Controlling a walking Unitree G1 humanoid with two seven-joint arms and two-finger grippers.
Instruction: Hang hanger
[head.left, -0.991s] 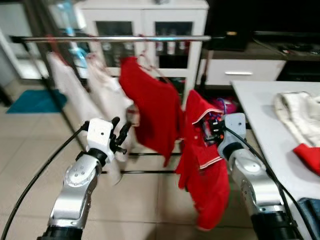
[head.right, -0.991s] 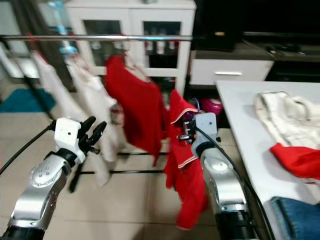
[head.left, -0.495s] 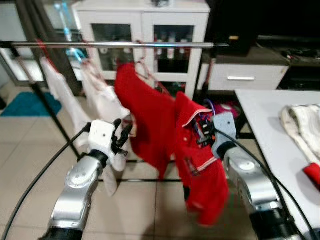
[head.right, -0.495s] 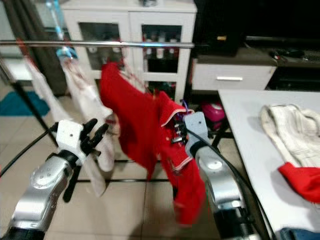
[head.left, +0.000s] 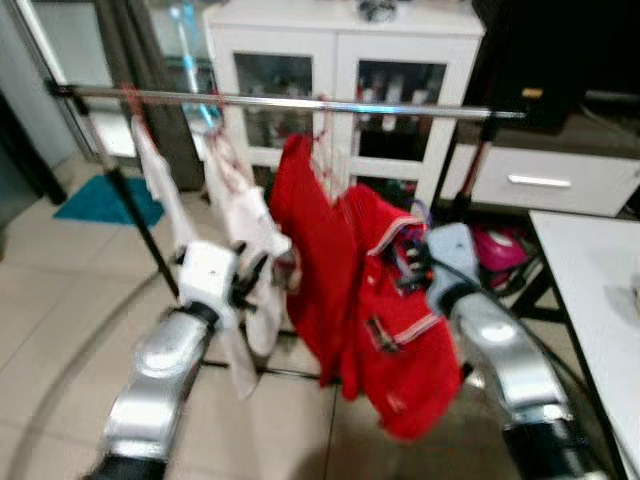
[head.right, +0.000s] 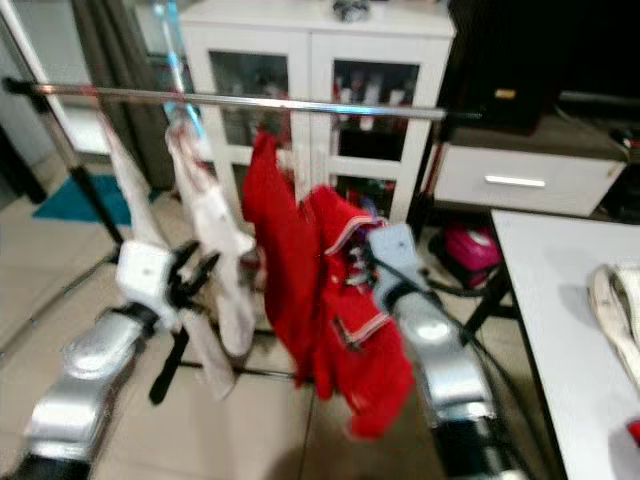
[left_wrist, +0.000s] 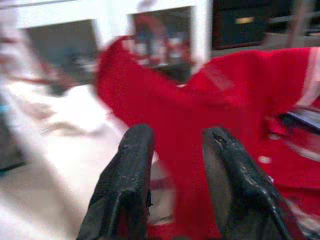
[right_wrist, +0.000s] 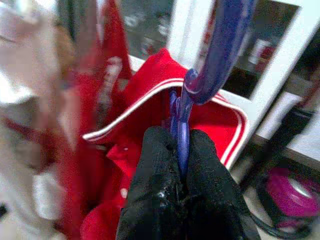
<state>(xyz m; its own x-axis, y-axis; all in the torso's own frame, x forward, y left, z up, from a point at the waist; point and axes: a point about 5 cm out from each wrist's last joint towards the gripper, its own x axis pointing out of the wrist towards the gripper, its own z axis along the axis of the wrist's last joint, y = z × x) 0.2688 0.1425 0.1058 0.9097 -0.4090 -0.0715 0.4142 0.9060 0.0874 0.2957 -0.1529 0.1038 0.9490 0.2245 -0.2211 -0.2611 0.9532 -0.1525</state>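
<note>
Before me stands a white cabinet (head.left: 340, 75) with glass doors; what sits on its shelves is too blurred for me to tell. The floor (head.left: 60, 300) is pale tile, with a teal mat (head.left: 108, 200) near the far left. A white table (head.left: 600, 290) edges my right, beside a dark unit with a white drawer (head.left: 535, 182).

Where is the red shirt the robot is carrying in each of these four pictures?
Left eye view: the red shirt hangs right of centre, at the right hand.
Right eye view: centre, below the metal rail.
Left wrist view: it spreads across the right side, behind the open fingers of the left hand.
Right wrist view: its white-trimmed collar sits just beyond the right hand, which is shut on the blue hanger.
Shared landmark: the white cabinet behind.
</note>
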